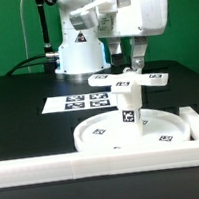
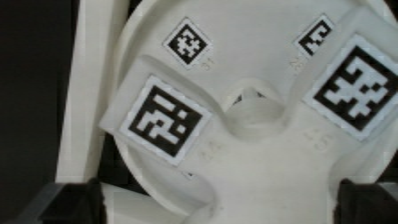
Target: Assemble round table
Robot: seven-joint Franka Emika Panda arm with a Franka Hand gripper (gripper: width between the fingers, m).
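The round disc (image 1: pixel 104 137) lies flat on the black table against the white rail. The short leg (image 1: pixel 129 112) stands upright on its middle, a tag on its side. The cross-shaped base (image 1: pixel 153 79) sits on top of the leg, with tags on its arms. My gripper (image 1: pixel 136 65) hangs just above and behind the base and is open. In the wrist view the base (image 2: pixel 164 115) fills the middle, its round hub (image 2: pixel 251 108) at the centre and the disc (image 2: pixel 222 25) beneath. My gripper (image 2: pixel 214 205) shows dark fingertips (image 2: pixel 64 200) spread wide, touching nothing.
The long white rail (image 1: pixel 95 162) runs along the table's front and turns up the exterior view's right side (image 1: pixel 198 122); it also shows in the wrist view (image 2: pixel 89 90). The marker board (image 1: pixel 80 101) lies behind the disc. The robot's base (image 1: pixel 80 52) stands at the back.
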